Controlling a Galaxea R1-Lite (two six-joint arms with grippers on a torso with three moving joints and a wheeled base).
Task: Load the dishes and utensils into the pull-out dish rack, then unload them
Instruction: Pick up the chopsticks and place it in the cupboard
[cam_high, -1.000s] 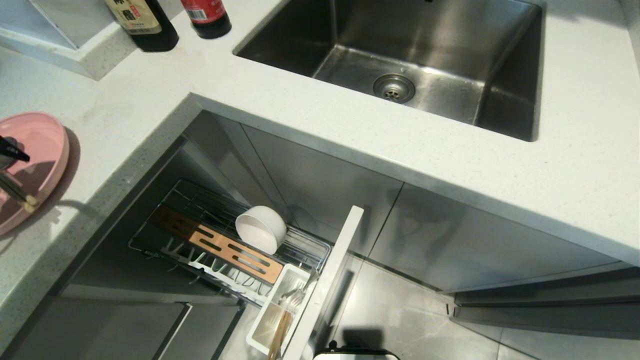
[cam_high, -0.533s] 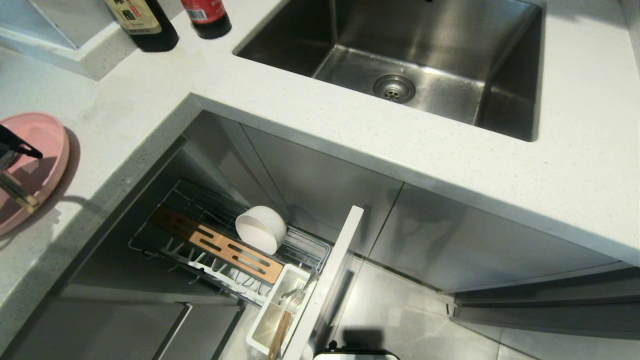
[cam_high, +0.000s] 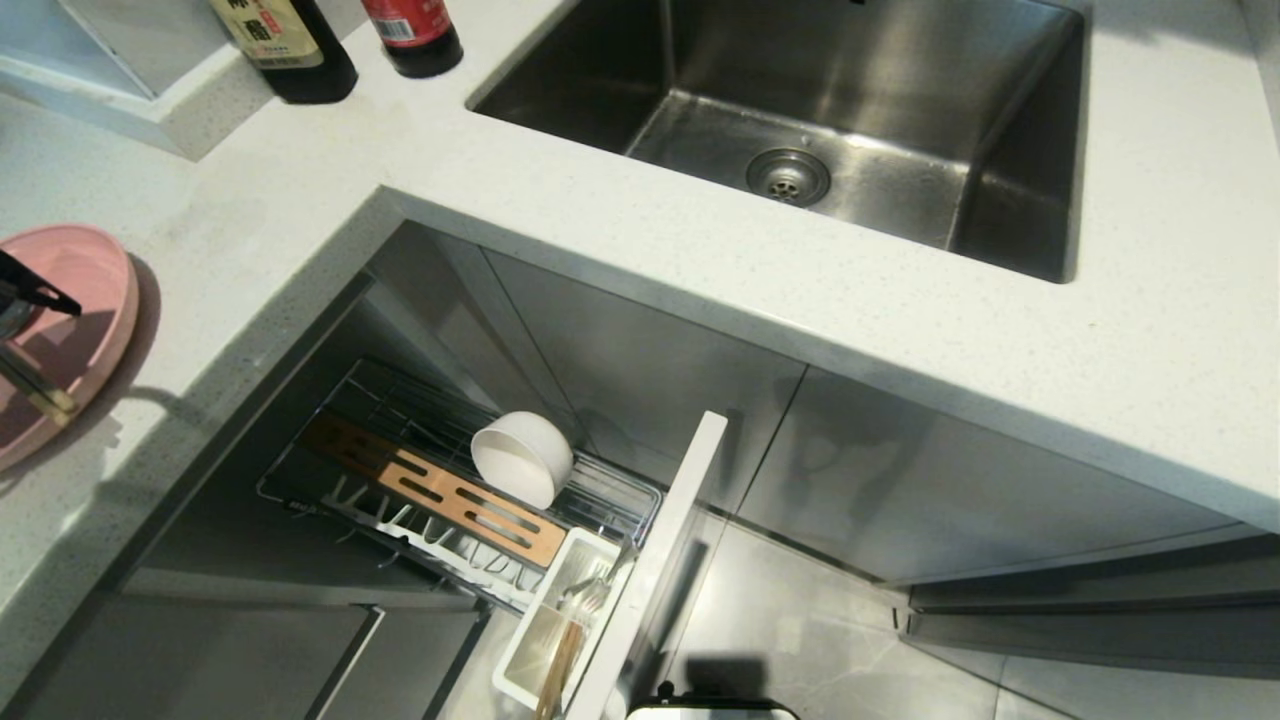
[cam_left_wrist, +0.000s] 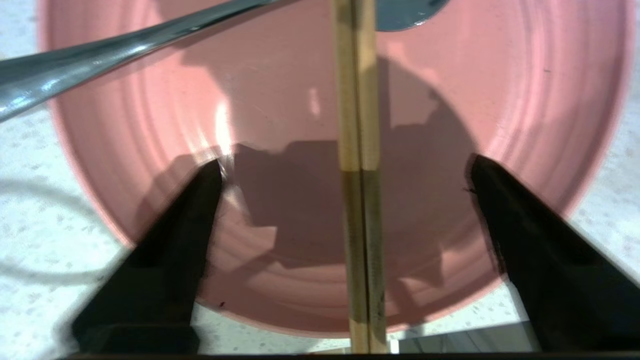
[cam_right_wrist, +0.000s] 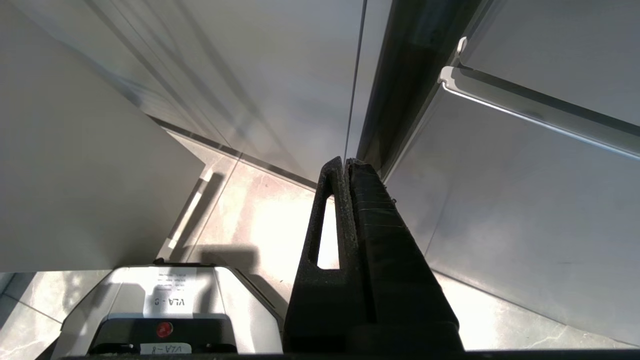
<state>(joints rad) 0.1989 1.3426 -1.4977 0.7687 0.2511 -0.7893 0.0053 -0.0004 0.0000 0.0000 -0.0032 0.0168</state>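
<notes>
the left gripper (cam_left_wrist: 345, 167) hangs over the pink plate (cam_left_wrist: 525, 90) at the counter's left edge, jaws apart either side of the chopsticks (cam_left_wrist: 356, 100) lying across it, beside the spoon (cam_left_wrist: 100, 55); the bowl (cam_high: 521, 458) sits in the rack (cam_high: 400, 470); the right gripper (cam_right_wrist: 345, 167) is parked, jaws together.

White label (cam_right_wrist: 168, 295) on the robot base (cam_right_wrist: 165, 310), right wrist view: characters appear mirrored or inverted, roughly "VLA-" followed by an unclear digit; a second, smaller label (cam_right_wrist: 165, 348) below the red button bears similar marks. Dark bottle (cam_high: 285, 45), head view: pale label with large dark characters, too cropped to read. Red-labelled bottle (cam_high: 412, 32): small white panel, print illegible.
</notes>
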